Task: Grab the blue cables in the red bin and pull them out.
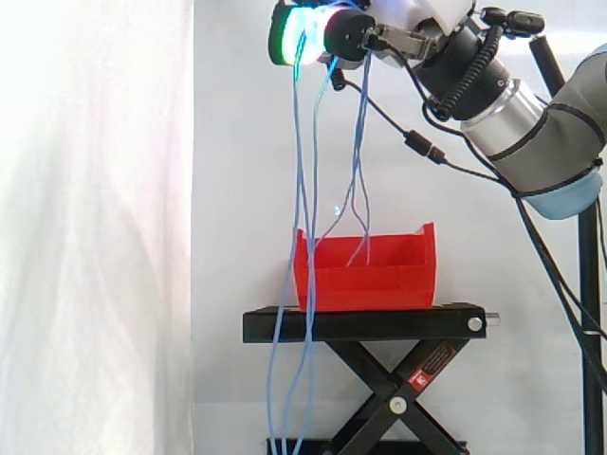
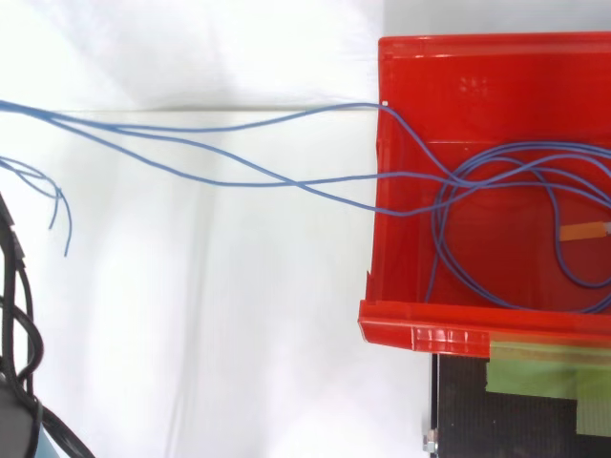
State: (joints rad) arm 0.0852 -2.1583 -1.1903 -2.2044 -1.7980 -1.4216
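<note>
The hand (image 1: 346, 36) holds high above the red bin (image 1: 365, 280), closed on the blue cables (image 1: 301, 171) — height draws the loops out.

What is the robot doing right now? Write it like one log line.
hand: high, shut on blue cables | cables: hanging from hand, loops in red bin | pull-out: unfinished

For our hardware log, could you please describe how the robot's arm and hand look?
The hand is black and silver, with a thick fingertip pad glowing green and white. The arm is rounded silver-grey metal with a pale blue joint cap.
</note>
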